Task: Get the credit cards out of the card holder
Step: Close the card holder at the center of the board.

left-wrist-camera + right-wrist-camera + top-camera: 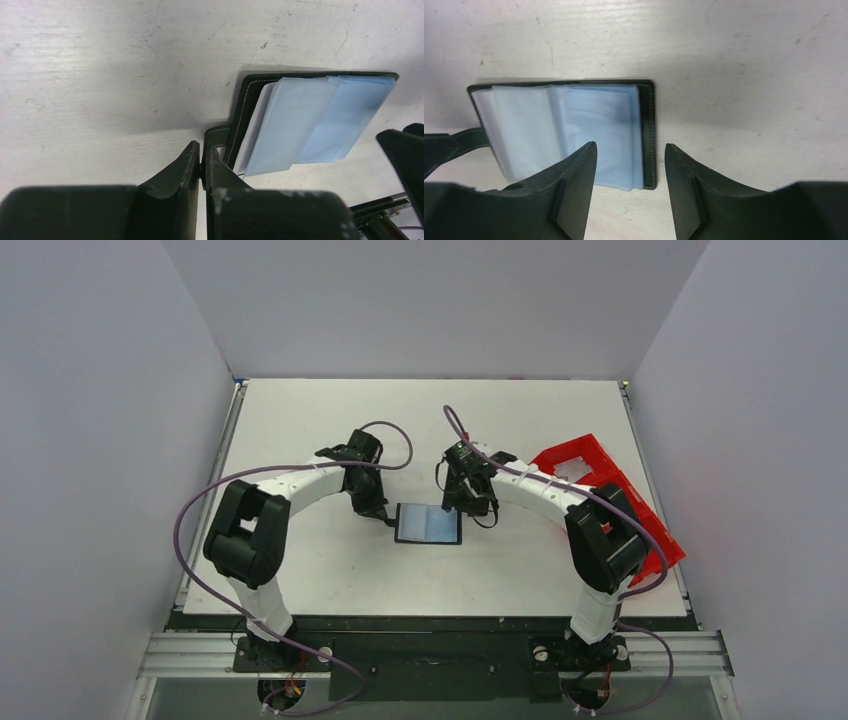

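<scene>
Lying open and flat near the middle of the table (300, 420), the card holder (428, 523) showed a fan of pale blue, translucent sleeves (310, 120) inside its black cover; whether cards sat in them could not be told. The left gripper (202, 150), at the holder's 9 o'clock, was pinched closed on the small black tab (216, 134), pinning that side. The right gripper (630, 150) hovered at about 3 o'clock, its jaws spread wide and empty over the stitched right edge. The holder looked light and floppy, likely to slide or fold if tugged, so the tab hold seemed a sensible anchor. The sleeves were probably slick and thin; a card would best be taken by an exposed edge at a sleeve's mouth, not by the film itself. A red tray (610, 490) stood well apart at the table's 3 o'clock.
</scene>
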Action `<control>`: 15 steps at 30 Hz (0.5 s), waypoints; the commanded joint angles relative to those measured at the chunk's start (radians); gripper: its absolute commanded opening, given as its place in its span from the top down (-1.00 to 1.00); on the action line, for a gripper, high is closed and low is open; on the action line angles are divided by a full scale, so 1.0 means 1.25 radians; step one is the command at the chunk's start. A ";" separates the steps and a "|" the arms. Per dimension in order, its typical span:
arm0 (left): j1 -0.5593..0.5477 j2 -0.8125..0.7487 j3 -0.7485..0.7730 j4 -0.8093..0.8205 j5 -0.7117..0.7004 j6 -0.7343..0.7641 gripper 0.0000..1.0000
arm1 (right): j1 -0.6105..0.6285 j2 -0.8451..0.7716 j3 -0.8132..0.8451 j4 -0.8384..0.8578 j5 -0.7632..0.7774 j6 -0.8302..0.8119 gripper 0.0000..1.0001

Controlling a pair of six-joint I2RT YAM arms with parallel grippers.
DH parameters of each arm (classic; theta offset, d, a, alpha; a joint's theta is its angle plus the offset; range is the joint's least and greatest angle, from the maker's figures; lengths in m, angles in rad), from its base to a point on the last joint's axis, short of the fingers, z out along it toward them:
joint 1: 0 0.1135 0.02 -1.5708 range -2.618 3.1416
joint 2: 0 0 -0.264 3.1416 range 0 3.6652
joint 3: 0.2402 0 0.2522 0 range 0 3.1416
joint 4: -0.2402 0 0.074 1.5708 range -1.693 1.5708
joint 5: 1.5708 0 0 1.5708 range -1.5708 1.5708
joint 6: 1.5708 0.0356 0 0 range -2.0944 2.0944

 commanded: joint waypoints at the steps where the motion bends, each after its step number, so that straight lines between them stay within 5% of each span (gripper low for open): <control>1: 0.014 -0.083 0.040 -0.037 -0.018 0.027 1.00 | -0.020 -0.065 -0.017 0.025 0.024 -0.008 0.03; 7: 0.015 -0.135 0.061 -0.064 -0.020 0.035 1.00 | -0.020 -0.061 -0.045 0.055 0.001 0.006 0.04; 15: -0.015 -0.136 0.091 -0.068 0.003 0.033 1.00 | -0.028 -0.025 -0.073 0.129 -0.032 0.060 0.31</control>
